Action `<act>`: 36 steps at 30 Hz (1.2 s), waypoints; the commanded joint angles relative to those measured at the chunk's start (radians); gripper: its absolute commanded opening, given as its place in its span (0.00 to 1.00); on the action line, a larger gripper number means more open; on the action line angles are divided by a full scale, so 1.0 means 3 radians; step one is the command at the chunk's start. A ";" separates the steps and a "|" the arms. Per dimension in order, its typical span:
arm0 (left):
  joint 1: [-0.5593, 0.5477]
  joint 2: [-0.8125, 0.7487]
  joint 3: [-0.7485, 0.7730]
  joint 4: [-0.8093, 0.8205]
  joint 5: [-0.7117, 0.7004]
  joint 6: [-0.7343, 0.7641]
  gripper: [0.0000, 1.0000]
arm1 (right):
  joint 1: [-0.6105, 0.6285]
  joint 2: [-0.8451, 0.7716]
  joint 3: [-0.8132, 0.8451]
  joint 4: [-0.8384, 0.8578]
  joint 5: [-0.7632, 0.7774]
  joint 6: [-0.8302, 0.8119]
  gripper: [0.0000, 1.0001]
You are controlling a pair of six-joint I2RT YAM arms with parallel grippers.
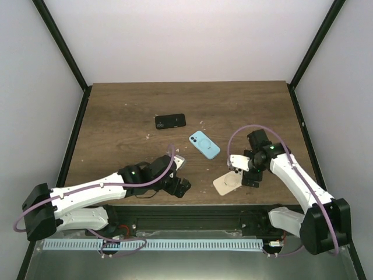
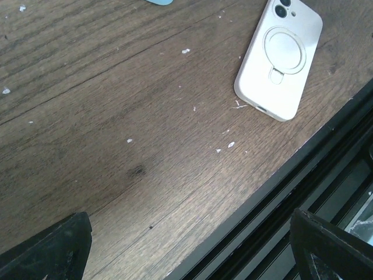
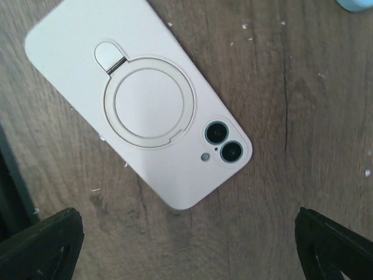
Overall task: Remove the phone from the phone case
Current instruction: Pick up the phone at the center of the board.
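left jaws stood apart, empty, over bare bench point(image 2: 116, 116), lower left-centre | right jaws stood apart, empty, just right of cream phone case point(image 3: 140, 105) | case lay flat, ring up, lenses showing, lower centre by bench's front edge | light-blue case point(image 1: 204, 145) lay mid-frame | black phone point(image 1: 170, 121) lay farther back

Cream phone case point(image 3: 140, 105) on wooden table point(image 3: 315, 146)

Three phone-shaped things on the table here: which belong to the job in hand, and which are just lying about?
Job in hand:
- cream cased phone, lying back up
- right hand, open, over it
- left hand, open, beside it

Lying about:
- light blue case, mid-table; cannot tell if it holds a phone
- black phone, farther back
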 commanded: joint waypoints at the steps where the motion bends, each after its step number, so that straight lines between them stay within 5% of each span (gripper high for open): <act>1: -0.0016 -0.0050 -0.0076 0.0115 0.0013 -0.0055 0.94 | 0.0231 0.0207 -0.0045 0.0630 0.0437 -0.0029 1.00; 8: -0.0016 -0.0511 -0.0243 -0.0046 -0.0340 -0.0265 0.95 | 0.0247 0.1602 0.1274 0.0464 -0.0459 0.1441 1.00; 14: -0.0012 -0.0869 -0.0360 -0.0171 -0.0638 -0.0566 0.98 | 0.0420 0.2212 0.1743 0.0685 -0.0421 0.2452 1.00; 36: -0.0006 -0.1120 -0.0495 -0.0280 -0.0749 -0.0744 0.99 | 0.0969 0.2934 0.1922 0.0965 0.0215 0.2833 1.00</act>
